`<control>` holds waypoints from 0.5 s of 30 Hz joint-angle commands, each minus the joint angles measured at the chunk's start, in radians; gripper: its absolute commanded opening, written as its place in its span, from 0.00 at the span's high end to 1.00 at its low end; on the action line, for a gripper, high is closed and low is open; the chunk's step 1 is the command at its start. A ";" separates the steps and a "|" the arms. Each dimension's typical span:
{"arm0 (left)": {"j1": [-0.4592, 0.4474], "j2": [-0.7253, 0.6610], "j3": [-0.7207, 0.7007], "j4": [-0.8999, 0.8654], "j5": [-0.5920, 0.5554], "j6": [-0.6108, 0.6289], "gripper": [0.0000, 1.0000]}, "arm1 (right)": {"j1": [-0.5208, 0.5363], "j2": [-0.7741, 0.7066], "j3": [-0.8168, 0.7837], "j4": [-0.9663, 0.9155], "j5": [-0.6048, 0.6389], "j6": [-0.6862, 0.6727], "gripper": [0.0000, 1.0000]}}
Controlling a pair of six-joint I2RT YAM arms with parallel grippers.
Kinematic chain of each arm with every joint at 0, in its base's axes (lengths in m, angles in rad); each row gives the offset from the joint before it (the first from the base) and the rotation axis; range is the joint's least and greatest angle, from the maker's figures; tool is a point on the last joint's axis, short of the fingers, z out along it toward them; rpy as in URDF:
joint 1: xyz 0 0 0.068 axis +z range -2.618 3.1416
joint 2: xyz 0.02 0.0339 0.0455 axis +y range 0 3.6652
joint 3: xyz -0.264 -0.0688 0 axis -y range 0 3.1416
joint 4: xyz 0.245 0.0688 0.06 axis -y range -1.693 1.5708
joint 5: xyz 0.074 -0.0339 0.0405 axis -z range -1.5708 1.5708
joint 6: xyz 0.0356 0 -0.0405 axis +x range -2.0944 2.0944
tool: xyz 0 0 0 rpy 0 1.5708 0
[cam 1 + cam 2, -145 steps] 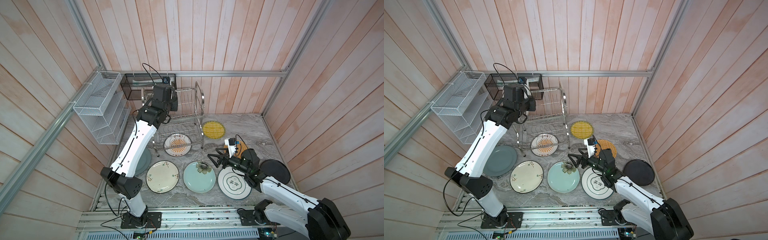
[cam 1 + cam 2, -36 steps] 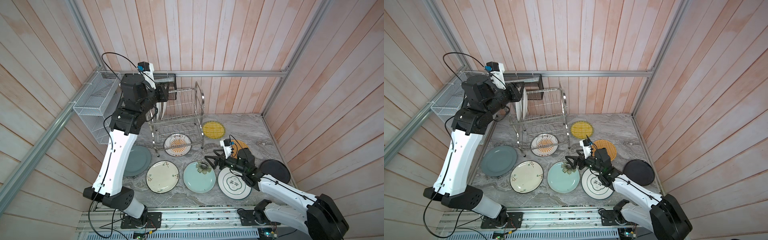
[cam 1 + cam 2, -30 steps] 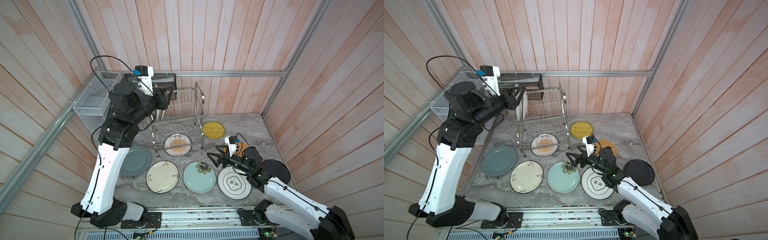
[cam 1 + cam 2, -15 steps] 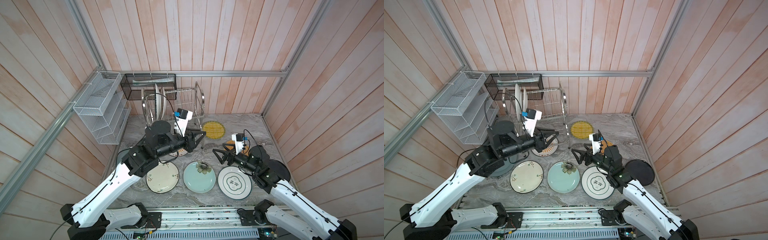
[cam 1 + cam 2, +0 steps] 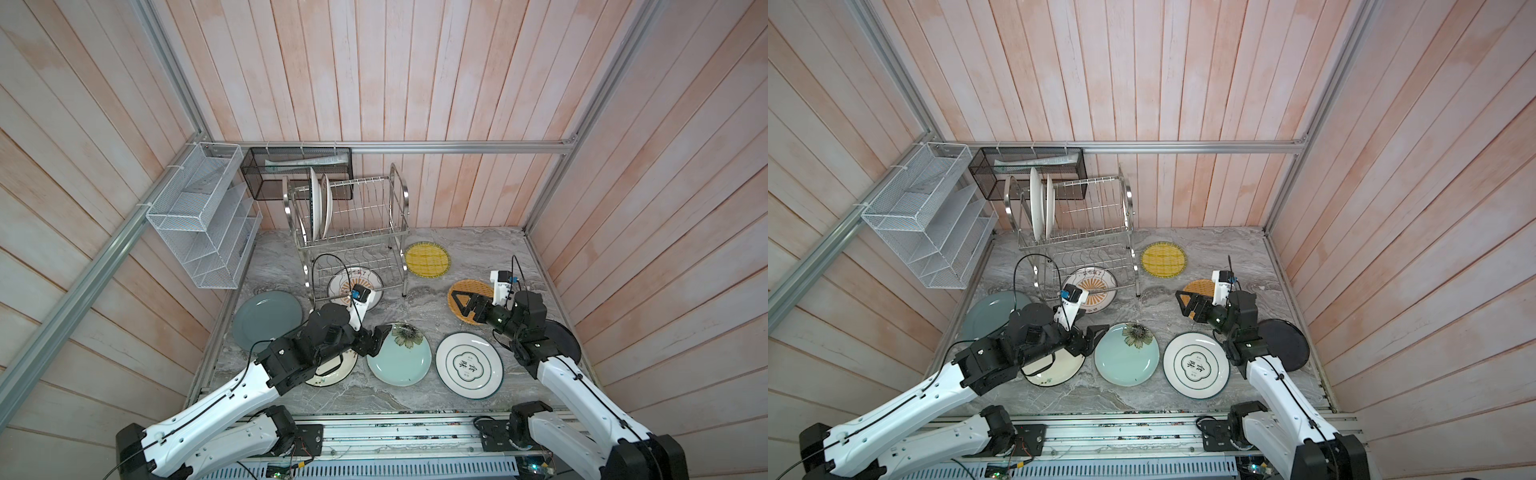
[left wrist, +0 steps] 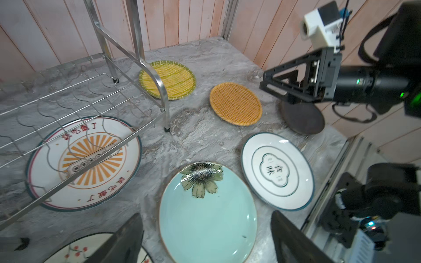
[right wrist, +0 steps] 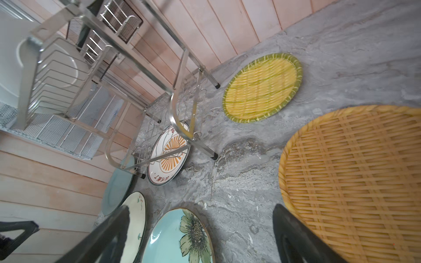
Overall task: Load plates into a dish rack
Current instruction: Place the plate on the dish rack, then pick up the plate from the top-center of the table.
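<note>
Rack: the dish rack stands far left, with two white plates upright at its left end and the other slots free.
Loose plates: eight lie flat on the marble top, the pale blue plate near centre.
Left gripper: jaws wide and empty, at that plate's left rim.
Right gripper: jaws wide and empty, over the orange woven plate.
Handling: probably glazed ceramic, so stiff, heavy, slippery and easily chipped. Pinch the raised rim.

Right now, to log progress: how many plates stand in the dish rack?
2: one white plate and a second white plate beside it, upright in the dish rack's upper tier, toward the white mesh shelf. None looks hidden.
</note>
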 commanded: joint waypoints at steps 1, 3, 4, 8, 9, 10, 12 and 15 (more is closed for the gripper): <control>0.003 -0.074 -0.040 0.051 -0.062 0.065 0.00 | -0.022 0.096 0.024 0.069 -0.029 0.021 0.02; 0.004 -0.102 -0.055 0.041 -0.057 0.062 0.00 | -0.034 0.165 0.044 0.096 -0.030 0.024 0.02; 0.004 -0.116 -0.059 0.029 -0.049 0.054 0.00 | -0.039 0.203 0.058 0.114 -0.024 0.025 0.02; 0.004 -0.174 -0.086 -0.034 -0.042 0.020 0.00 | -0.059 0.375 0.152 0.129 0.002 0.032 0.03; 0.004 -0.187 -0.092 -0.046 -0.047 0.010 0.00 | -0.064 0.414 0.179 0.131 0.000 0.030 0.03; 0.003 -0.208 -0.097 -0.068 -0.049 -0.003 0.00 | -0.070 0.458 0.216 0.127 -0.002 0.028 0.04; 0.003 -0.250 -0.098 -0.101 -0.039 -0.024 0.00 | -0.079 0.533 0.292 0.108 -0.010 0.007 0.04; 0.004 -0.334 -0.113 -0.124 -0.057 -0.058 0.00 | -0.087 0.661 0.411 0.073 0.019 -0.011 0.05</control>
